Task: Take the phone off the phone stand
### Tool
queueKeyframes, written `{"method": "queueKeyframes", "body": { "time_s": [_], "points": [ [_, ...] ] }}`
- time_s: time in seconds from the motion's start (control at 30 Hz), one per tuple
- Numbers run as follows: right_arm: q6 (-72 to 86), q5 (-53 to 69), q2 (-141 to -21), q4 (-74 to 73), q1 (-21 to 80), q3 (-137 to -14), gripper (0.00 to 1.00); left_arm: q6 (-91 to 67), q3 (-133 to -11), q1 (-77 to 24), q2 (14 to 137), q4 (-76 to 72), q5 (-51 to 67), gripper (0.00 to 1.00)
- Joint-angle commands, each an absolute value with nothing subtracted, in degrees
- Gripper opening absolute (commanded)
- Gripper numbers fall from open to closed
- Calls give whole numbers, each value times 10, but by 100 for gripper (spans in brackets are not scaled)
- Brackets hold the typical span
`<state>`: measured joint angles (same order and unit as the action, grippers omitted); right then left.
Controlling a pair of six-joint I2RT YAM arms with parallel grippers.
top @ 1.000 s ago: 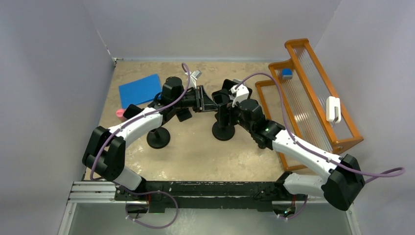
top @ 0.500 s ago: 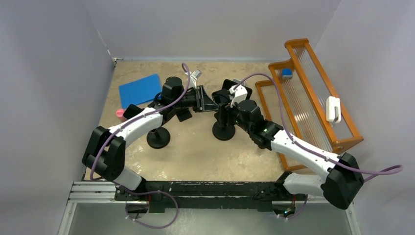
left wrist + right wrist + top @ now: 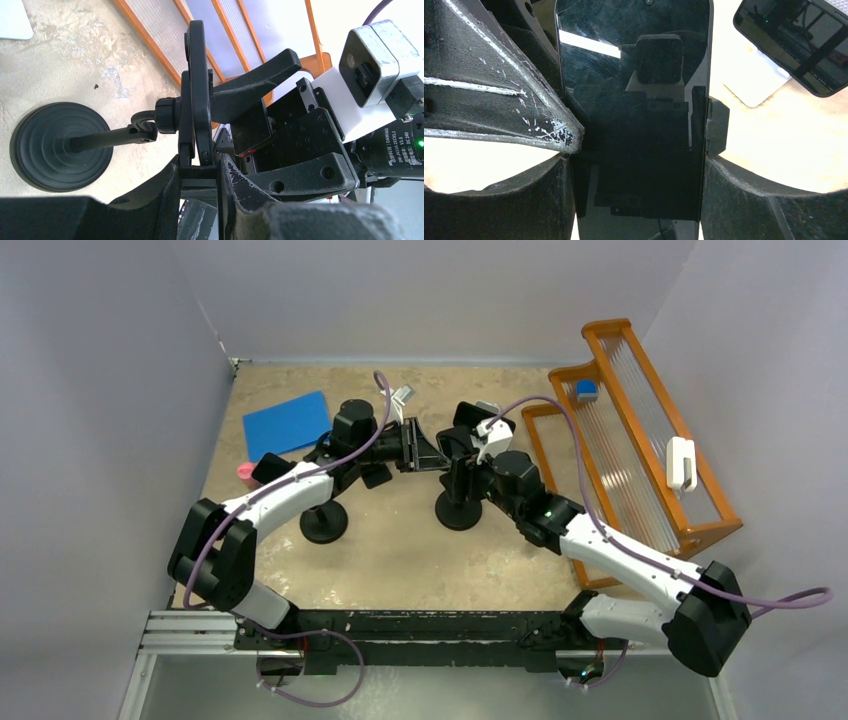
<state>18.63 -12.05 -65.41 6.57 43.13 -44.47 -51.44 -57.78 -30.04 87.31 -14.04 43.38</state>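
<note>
The phone [image 3: 634,125] sits clamped in the phone stand [image 3: 458,508] near the middle of the table [image 3: 400,560]. Its dark screen faces the right wrist camera and its long axis runs away from that wrist. The right gripper [image 3: 639,165] presses a finger against each long edge, pinching the phone. The left gripper [image 3: 198,172] is pinched on the phone stand right at the phone's edge. Both arms reach inward with bent elbows, the left from the left side and the right diagonally from the near right corner.
</note>
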Motion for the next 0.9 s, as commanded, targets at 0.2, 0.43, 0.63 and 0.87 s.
{"method": "queueKeyframes", "body": {
  "time_s": [0.2, 0.43, 0.63, 0.87],
  "points": [
    [212, -139, -613, 75, 423, -427, 0, -495, -561, -291, 833, -153, 439, 0],
    [236, -152, -598, 88, 421, -405, 0, -519, -512, -279, 828, -227, 451, 0],
    [258, -149, -585, 104, 419, -383, 0, -518, -485, -278, 820, -247, 436, 0],
    [277, -116, -556, 121, 419, -368, 0, -511, -474, -277, 816, -256, 429, 0]
  ]
}}
